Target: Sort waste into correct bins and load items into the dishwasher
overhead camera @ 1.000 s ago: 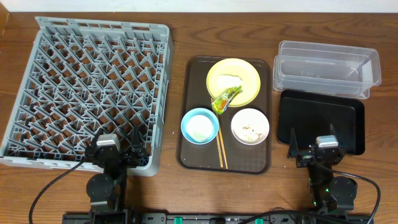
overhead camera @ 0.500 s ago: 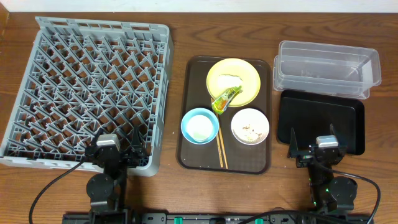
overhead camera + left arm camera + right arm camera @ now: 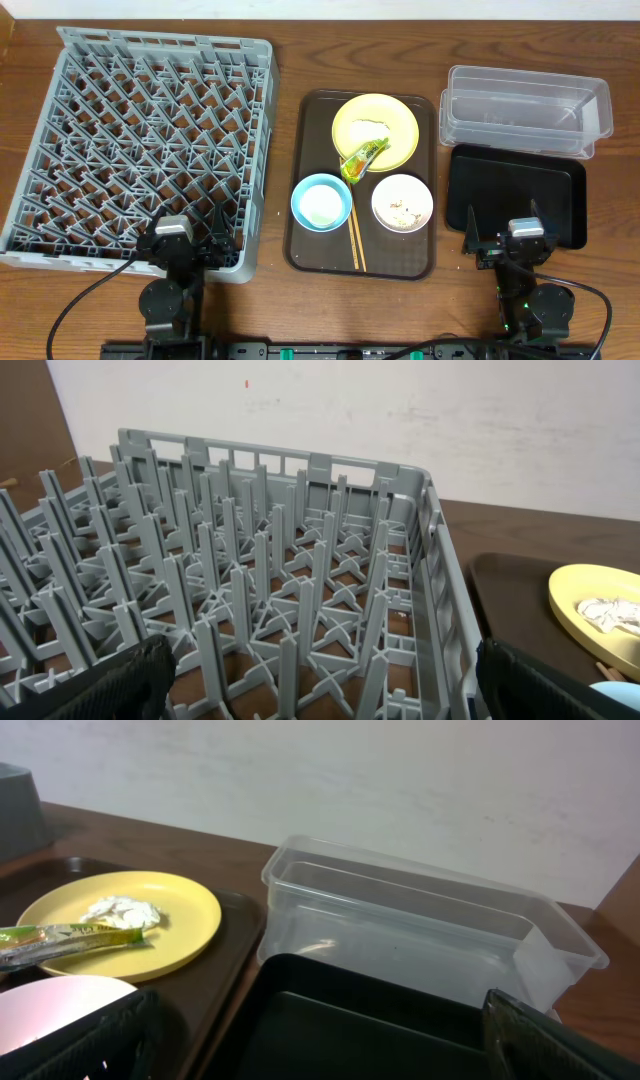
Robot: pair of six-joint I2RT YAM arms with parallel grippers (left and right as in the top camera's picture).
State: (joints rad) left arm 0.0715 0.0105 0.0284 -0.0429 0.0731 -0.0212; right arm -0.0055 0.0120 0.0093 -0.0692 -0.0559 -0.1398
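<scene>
On the brown serving tray (image 3: 305,255) sit a yellow plate (image 3: 398,118) with whitish crumbs, a green-yellow wrapper (image 3: 362,158) across its front rim, a light blue bowl (image 3: 321,201), a small white bowl (image 3: 402,203) holding crumbs, and chopsticks (image 3: 356,243). The grey dish rack (image 3: 140,140) is at the left. The clear tub (image 3: 527,106) and black tray (image 3: 515,190) are at the right. My left gripper (image 3: 192,245) is open over the rack's near right corner. My right gripper (image 3: 503,240) is open over the black tray's near edge. The right wrist view shows the plate (image 3: 170,915), wrapper (image 3: 60,940) and tub (image 3: 420,935).
The rack's upright pegs (image 3: 260,590) fill the left wrist view. A pale wall (image 3: 350,780) runs behind the table. Bare wooden tabletop (image 3: 285,60) lies between the rack, the serving tray and the bins.
</scene>
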